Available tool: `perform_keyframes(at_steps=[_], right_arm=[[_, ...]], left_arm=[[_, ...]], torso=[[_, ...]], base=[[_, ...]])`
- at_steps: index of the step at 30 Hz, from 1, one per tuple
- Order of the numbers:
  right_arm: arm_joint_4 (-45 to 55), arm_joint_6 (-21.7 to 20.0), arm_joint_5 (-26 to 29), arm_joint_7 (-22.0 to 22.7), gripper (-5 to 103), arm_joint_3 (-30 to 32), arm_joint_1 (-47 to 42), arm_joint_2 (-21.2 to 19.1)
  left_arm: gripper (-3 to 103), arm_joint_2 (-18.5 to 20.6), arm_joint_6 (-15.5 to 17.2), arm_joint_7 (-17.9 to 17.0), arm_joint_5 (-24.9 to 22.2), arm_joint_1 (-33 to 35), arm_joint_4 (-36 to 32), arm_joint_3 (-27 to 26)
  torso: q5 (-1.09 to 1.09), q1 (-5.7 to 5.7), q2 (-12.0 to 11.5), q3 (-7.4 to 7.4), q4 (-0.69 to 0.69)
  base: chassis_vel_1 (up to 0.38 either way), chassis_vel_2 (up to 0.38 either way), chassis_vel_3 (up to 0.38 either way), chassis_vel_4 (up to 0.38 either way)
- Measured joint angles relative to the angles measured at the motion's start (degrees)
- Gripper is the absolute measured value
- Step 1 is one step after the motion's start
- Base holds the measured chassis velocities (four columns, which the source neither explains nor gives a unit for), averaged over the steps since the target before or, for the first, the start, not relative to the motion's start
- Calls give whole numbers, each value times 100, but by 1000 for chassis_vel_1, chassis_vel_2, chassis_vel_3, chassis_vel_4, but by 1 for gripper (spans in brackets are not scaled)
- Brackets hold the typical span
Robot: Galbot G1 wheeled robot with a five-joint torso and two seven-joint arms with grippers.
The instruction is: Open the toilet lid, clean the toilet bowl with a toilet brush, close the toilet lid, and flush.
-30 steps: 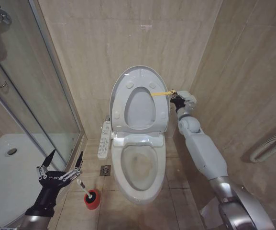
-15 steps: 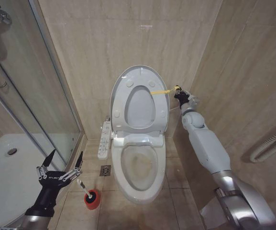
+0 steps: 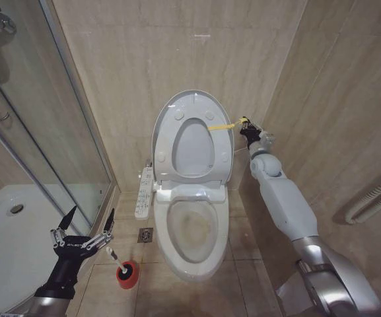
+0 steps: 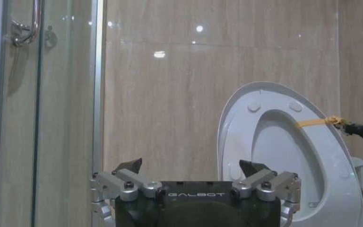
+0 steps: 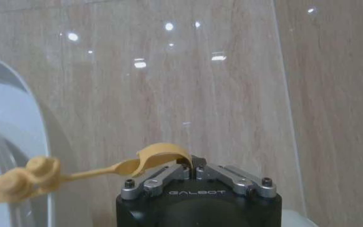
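Observation:
The toilet lid [image 3: 167, 125] stands upright against the wall, with the seat ring [image 3: 220, 155] raised in front of it. A yellow strap [image 3: 222, 126] runs from the ring's right edge to my right gripper [image 3: 245, 125]. That gripper is shut on the strap's looped end [image 5: 161, 155], close to the right wall. The toilet bowl [image 3: 193, 231] lies uncovered, stained yellowish-brown inside. The toilet brush [image 3: 113, 255] stands in its red holder cup [image 3: 128, 275] on the floor, left of the bowl. My left gripper [image 3: 84, 228] hangs open just above and left of the brush. The left wrist view shows the lid [image 4: 282, 156] behind the left gripper [image 4: 194, 168].
A glass shower door [image 3: 51, 132] and a white shower tray [image 3: 5, 238] are on the left. A bidet control panel [image 3: 144, 191] and a floor drain [image 3: 145, 234] sit between the tray and the toilet. A tiled wall and a ribbed hose [image 3: 375, 195] close the right side.
My right arm has shifted slightly right and back towards the wall, still holding the strap. The lid stays upright and the left gripper has not moved.

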Motion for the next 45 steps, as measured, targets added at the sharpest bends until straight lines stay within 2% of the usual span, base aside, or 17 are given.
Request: perform_keyframes(at_steps=[7,8,12,13,18,19,26,27,36,45], right_arm=[[151,-47,4,7,1,-1,-144,-40],[158,-50,5,7,22,0,-145,-40],[168,-78,9,6,22,0,-122,-15],[167,-88,9,5,49,-6,-116,-10],[156,-119,8,-38,49,-21,-141,-28],[155,-120,8,-57,77,-26,-174,-48],[179,-106,-34,-122,77,-20,-371,-135],[200,-98,-40,-125,99,-11,-423,-152],[701,-104,47,-100,100,167,-888,-371],[1532,-257,358,-5,100,318,-1263,-646]], left_arm=[[100,0,0,0,0,0,0,0],[100,0,0,0,0,0,0,0],[100,0,0,0,0,0,0,0],[100,0,0,0,0,0,0,0],[100,0,0,0,0,0,0,0],[100,0,0,0,0,0,0,0],[100,0,0,0,0,0,0,0],[100,0,0,0,0,0,0,0],[100,0,0,0,0,0,0,0],[100,0,0,0,0,0,0,0]], torso=[[0,0,0,0,0],[0,0,0,0,0],[0,0,0,0,1],[0,0,0,0,1],[0,0,0,0,1],[0,0,0,0,1],[0,0,0,0,0],[0,0,0,0,1],[0,0,0,0,0],[-1,0,0,0,0]], base=[[0,0,0,0],[0,0,0,0],[0,0,0,0],[0,0,0,0],[0,0,0,0],[0,0,0,0],[0,0,0,0],[0,0,0,0],[0,0,0,0],[0,0,0,0]])
